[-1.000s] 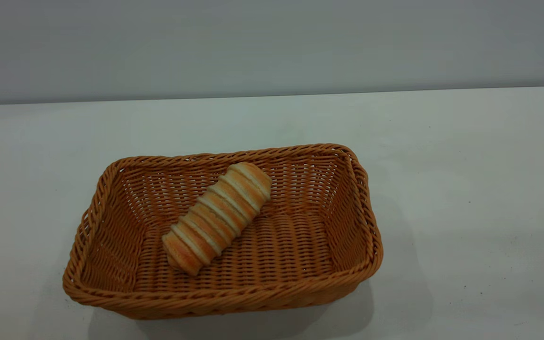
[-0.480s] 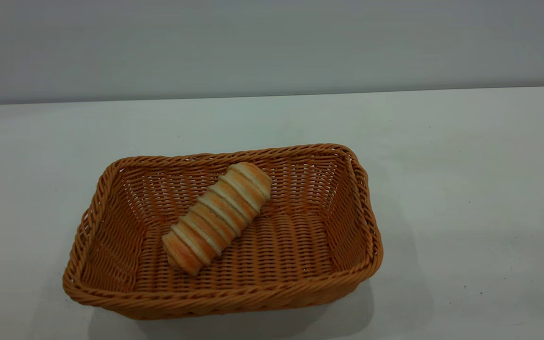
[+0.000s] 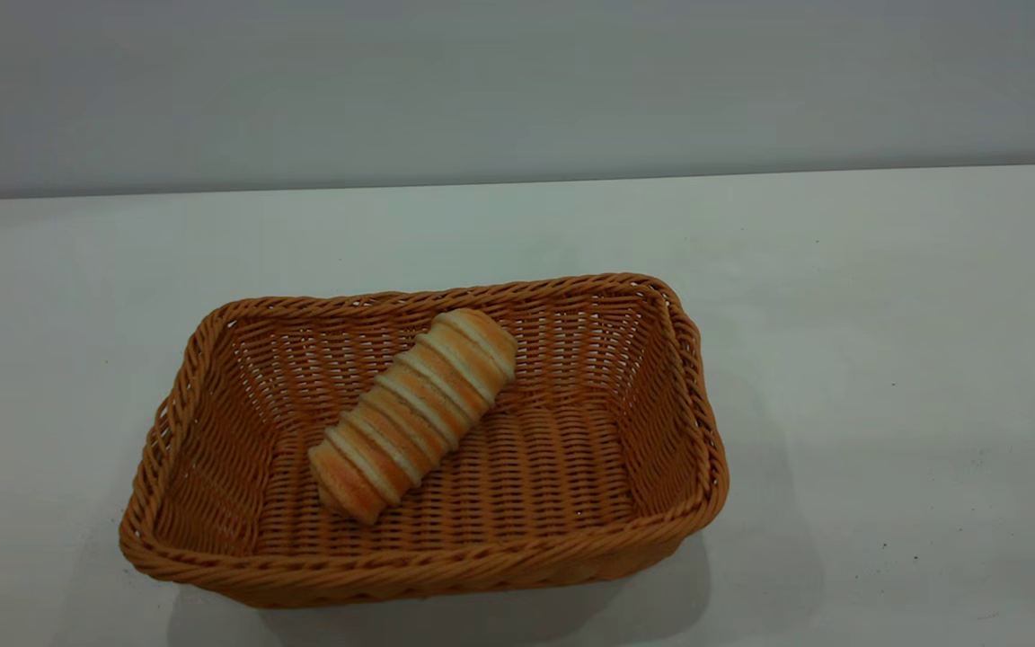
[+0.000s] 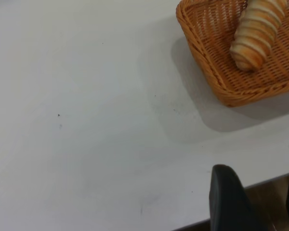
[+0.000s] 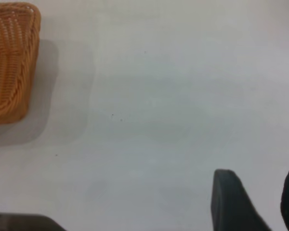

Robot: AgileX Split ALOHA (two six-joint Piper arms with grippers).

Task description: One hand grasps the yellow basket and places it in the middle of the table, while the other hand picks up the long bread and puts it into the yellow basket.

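Observation:
The yellow basket stands on the white table, a little left of centre. The long bread lies slantwise inside it, on the woven floor. In the left wrist view the basket's corner and the bread's end show. My left gripper is open and empty, over the table's edge, well away from the basket. In the right wrist view a basket corner shows. My right gripper is open and empty above bare table, apart from the basket. Neither gripper shows in the exterior view.
A grey wall runs behind the table's far edge. The table's wooden-brown edge shows in the left wrist view. A few tiny dark specks lie on the tabletop right of the basket.

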